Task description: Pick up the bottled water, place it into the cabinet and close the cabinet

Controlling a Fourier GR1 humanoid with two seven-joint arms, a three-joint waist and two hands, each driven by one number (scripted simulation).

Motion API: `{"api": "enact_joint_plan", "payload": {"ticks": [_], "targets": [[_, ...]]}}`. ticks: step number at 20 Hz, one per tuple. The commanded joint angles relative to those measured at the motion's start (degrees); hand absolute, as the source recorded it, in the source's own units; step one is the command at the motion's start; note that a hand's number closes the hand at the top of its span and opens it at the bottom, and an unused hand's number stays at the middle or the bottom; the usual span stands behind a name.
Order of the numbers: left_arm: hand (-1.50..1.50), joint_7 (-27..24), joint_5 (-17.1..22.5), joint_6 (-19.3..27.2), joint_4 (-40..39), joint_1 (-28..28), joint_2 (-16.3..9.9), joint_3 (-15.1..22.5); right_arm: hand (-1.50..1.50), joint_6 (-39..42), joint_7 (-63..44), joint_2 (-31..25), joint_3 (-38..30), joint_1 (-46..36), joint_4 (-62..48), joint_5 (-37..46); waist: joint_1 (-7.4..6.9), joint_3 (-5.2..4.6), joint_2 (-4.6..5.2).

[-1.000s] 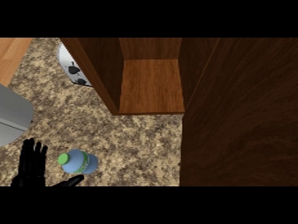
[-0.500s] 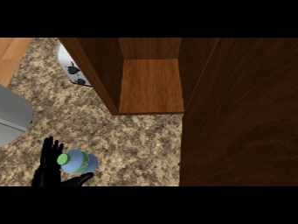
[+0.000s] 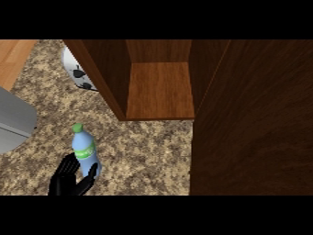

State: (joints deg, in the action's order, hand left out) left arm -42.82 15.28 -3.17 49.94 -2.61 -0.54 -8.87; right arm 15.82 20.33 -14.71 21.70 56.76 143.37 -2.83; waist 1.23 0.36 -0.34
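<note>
One hand (image 3: 69, 180) shows, at the lower left edge. By its place it is the robot's left, and its fingers (image 3: 91, 173) are grasping the lower half of the water bottle (image 3: 85, 150). The bottle is over the table (image 3: 145, 151), green cap pointing forward and slightly left, past the cabinet's left side. The cabinet stands open; its shelf (image 3: 160, 89) is bare wood. Its door (image 3: 260, 119) is swung out on the right, so the way in is free. The right hand is out of view.
</note>
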Motion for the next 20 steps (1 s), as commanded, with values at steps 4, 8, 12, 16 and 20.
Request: {"api": "enact_joint_plan", "payload": {"ticks": [4, 8, 12, 16, 20], "targets": [[1.50, -9.2, -6.1, 6.1, -10.3, 3.2, -0.5, 0.5, -1.50, -0.5, -1.6, -1.4, 1.4, 3.6, 8.3, 1.5, 0.29, -0.51, 0.33], [1.50, -13.7, -9.7, 11.7, -10.7, 5.3, -1.6, 1.0, -1.50, -1.3, -2.6, -2.0, 1.4, 3.3, 9.3, 1.3, 0.19, -0.53, 0.45], [1.50, -14.6, -12.5, 8.3, -12.4, 8.7, -2.2, 4.3, -1.50, -1.0, 1.1, -2.3, 3.2, 5.5, 8.1, 3.5, 0.78, -0.52, 0.21], [1.50, -14.2, -16.3, 3.9, -14.6, 12.4, -3.0, 9.0, -1.50, -1.3, 0.1, -3.1, 0.4, 3.9, 6.9, -0.1, 0.44, -0.48, 0.42], [1.50, -9.7, -14.2, -0.6, -11.0, 13.6, -4.0, 8.9, -1.50, -3.2, -1.2, -1.8, 1.1, 1.2, 4.9, 0.8, -0.63, -0.39, 0.27]]}}
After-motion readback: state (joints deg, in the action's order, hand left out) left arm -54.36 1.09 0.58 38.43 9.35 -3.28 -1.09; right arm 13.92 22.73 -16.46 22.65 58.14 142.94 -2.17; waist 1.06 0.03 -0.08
